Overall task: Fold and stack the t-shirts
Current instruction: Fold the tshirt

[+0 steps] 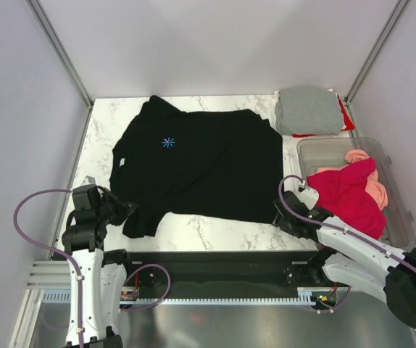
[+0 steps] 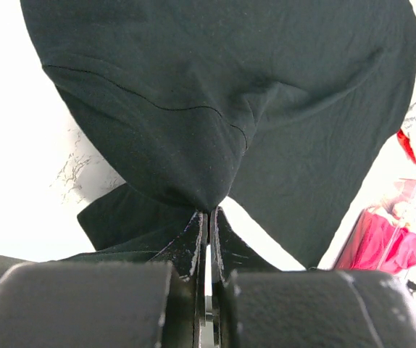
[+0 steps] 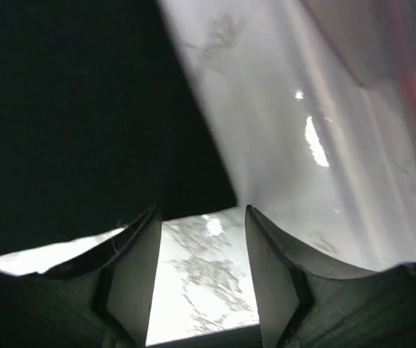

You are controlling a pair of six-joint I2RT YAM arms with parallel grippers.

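T-shirts update: we're judging this one as barely underway. Nearest to us, the left gripper (image 1: 123, 211) is clamping shut on the near-left corner of the black t-shirt (image 1: 208, 163). In the left wrist view the cloth is bunching into a little peak right at the closed fingertips. On the other side, the right gripper (image 1: 286, 210) is sitting at the shirt's near-right corner with its fingers (image 3: 139, 254) standing apart. Nothing is showing between them but the bare marble table (image 1: 99, 138), and the corner is lying just ahead of the tips, so that side isn't gripping anything. The black t-shirt is lying spread across the middle of the table, blue starburst logo (image 1: 168, 142) facing up, with no real fold in it that we're seeing. To the right, the clear tub (image 1: 405, 217) is holding a crimson t-shirt (image 1: 346, 197) and a salmon-pink t-shirt (image 1: 376, 192), both crumpled, the crimson one draping over the rim. Farthest back, in the far right corner, a grey t-shirt (image 1: 308, 109) is sitting folded on top of some red cloth (image 1: 346, 116). We're guessing that's the stack, with one or two done. That's leaving the black one plus the two in the tub.
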